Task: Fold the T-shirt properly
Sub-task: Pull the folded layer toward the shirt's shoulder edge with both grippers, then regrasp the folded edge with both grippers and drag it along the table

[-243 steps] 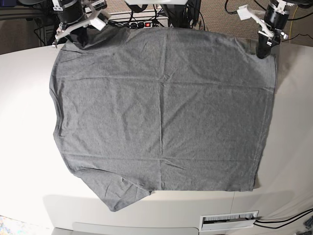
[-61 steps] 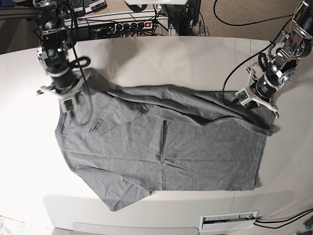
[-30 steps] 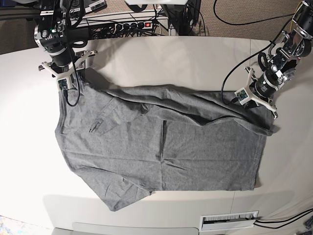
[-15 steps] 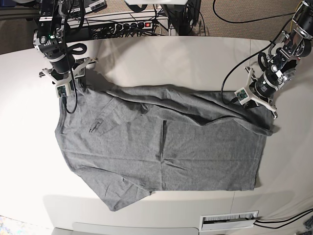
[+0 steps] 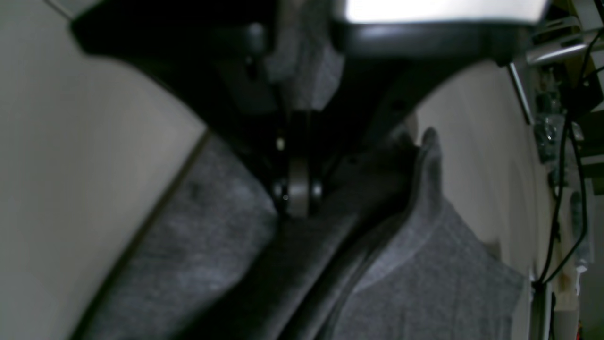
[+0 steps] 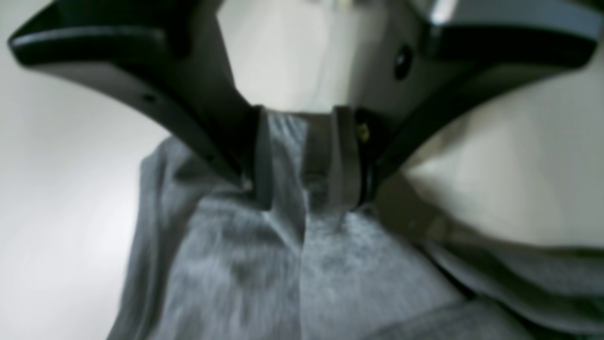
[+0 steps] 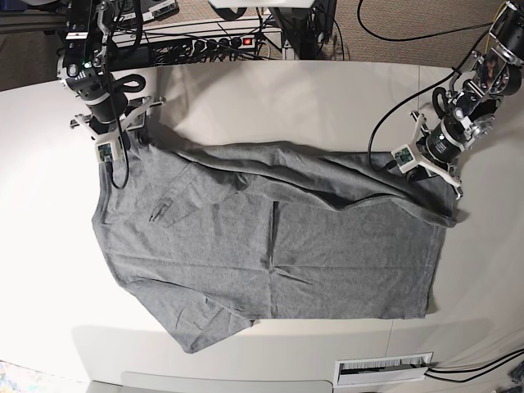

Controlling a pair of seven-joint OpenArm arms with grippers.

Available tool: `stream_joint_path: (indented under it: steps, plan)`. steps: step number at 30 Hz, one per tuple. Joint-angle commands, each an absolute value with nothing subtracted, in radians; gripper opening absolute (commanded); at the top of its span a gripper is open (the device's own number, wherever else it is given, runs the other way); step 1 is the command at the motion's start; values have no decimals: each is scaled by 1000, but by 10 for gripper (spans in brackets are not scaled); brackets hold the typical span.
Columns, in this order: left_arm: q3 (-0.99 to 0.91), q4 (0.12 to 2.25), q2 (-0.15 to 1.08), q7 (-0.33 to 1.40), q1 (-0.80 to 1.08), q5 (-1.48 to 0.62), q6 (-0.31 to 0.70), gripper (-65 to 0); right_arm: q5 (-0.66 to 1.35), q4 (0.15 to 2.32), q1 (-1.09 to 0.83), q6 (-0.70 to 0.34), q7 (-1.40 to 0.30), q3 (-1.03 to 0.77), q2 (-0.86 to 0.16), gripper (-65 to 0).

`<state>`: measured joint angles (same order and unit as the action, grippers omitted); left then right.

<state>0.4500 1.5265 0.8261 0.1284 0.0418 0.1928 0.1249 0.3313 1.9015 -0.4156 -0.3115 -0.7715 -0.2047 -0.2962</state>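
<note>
We see the left end effector (image 7: 432,166) clamped on the T-shirt (image 7: 278,246) spread on the tabletop (image 7: 270,98); the right end effector (image 7: 115,143), parted, straddles cloth and has shifted slightly since a half-second ago.

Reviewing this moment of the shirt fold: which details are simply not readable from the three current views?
- Left wrist view: the left tool is dark and blurred, so how much plain heather-grey cotton T-shirt it pinches is unreadable.
- Right wrist view: motion blur; whether the right tool touches the cloth between its fingers is unclear.
- Base view: both tools are too small to judge, and the folded-over top layer hides the cloth under it.
</note>
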Motion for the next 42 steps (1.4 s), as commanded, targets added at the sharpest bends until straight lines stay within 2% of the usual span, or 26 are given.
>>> stream_joint_path:
  steps: [1, 3, 6, 7, 13, 21, 29, 36, 42]
  plan:
    - [442, 1536, 845, 111, 33, 191, 118, -650, 356, 1901, -412, -312, -749, -209, -308, -444]
    - [442, 1536, 845, 110, 33, 191, 118, -650, 384, 1882, -412, -329, -749, -209, -308, -493]
    - [442, 1536, 845, 110, 33, 191, 118, -650, 393, 1881, -412, -332, -748, -209, -308, -626]
    - [442, 1536, 845, 110, 33, 191, 118, -650, 393, 1884, -412, -332, -743, -209, -308, -650]
    - [442, 1535, 845, 110, 33, 190, 118, -650, 380, 1919, -398, -332, -708, -212, -311, -650]
    - [442, 1535, 845, 110, 33, 190, 118, -650, 374, 1930, -287, -332, -709, -271, -314, -650]
    - [442, 1535, 845, 111, 36, 190, 159, -650, 308, 1928, -253, -327, -696, -277, -413, -650]
    - [442, 1535, 846, 112, 50, 191, 159, -650, 286, 1853, -226, -322, -667, -277, -464, -650]
    - [442, 1535, 845, 112, 85, 210, 159, -650, 266, 1758, -179, -321, -665, -277, -466, -650]
